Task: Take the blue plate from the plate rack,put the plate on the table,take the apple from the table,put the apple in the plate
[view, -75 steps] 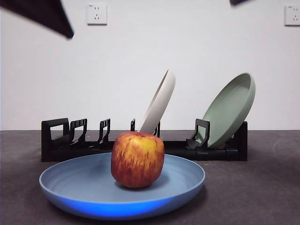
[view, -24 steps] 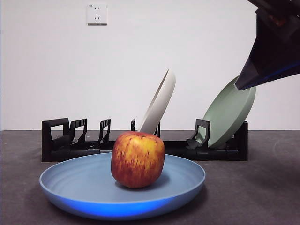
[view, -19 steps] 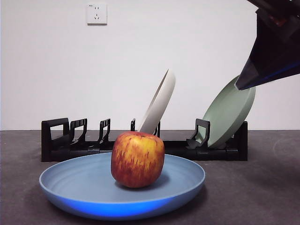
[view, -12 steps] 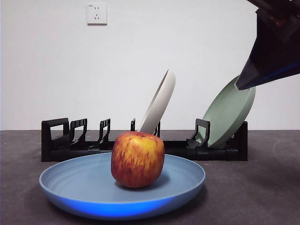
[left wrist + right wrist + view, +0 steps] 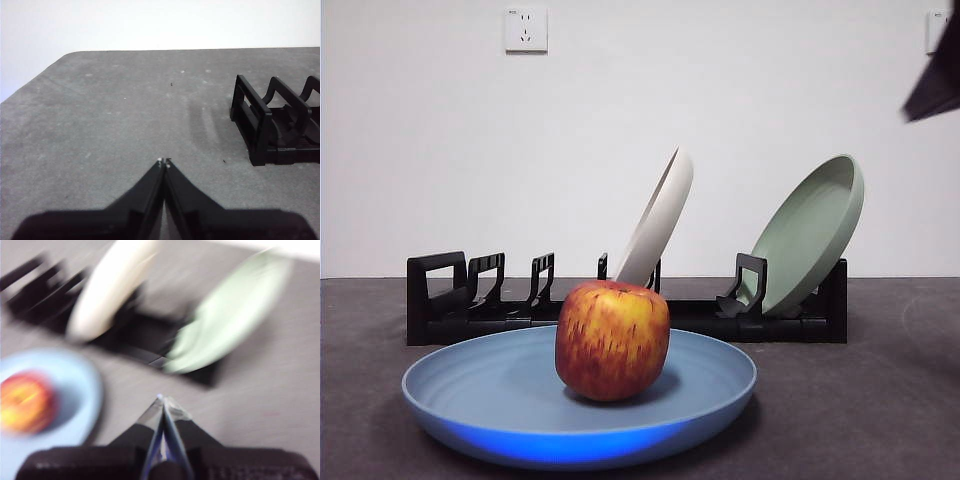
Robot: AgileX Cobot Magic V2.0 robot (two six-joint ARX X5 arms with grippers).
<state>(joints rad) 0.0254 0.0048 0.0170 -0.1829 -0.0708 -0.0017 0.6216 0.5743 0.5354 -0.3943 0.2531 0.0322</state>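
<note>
- You are looking at the apple point(image 5: 612, 340) sitting upright in the middle of the blue plate point(image 5: 470, 395); in the blurred right wrist view the apple point(image 5: 24, 401) is showing as a red-and-yellow smear on the plate point(image 5: 85, 390).
- The blue plate is lying flat on the table point(image 5: 860, 400), just in front of the plate rack point(image 5: 445, 305).
- The rack is holding 2 other plates: a cream-white plate point(image 5: 658, 218) leaning in a middle slot and a sage-green plate point(image 5: 810, 235) leaning at the rack's far end from the loop handle.
- Your right gripper point(image 5: 163, 401) is hanging in the air off to the side of the sage-green plate, well apart from the apple; its 2 jaws are pressing tip to tip with nothing between them. In the front view it is showing only as a black tip point(image 5: 935, 85) at the upper right edge.
- Your left gripper point(image 5: 164, 162) is hovering over bare table point(image 5: 110, 115) near the handle end of the rack point(image 5: 260, 125), jaws closed together and holding nothing.
- 2 wall sockets point(image 5: 526, 29) are sitting high on the white wall behind.
</note>
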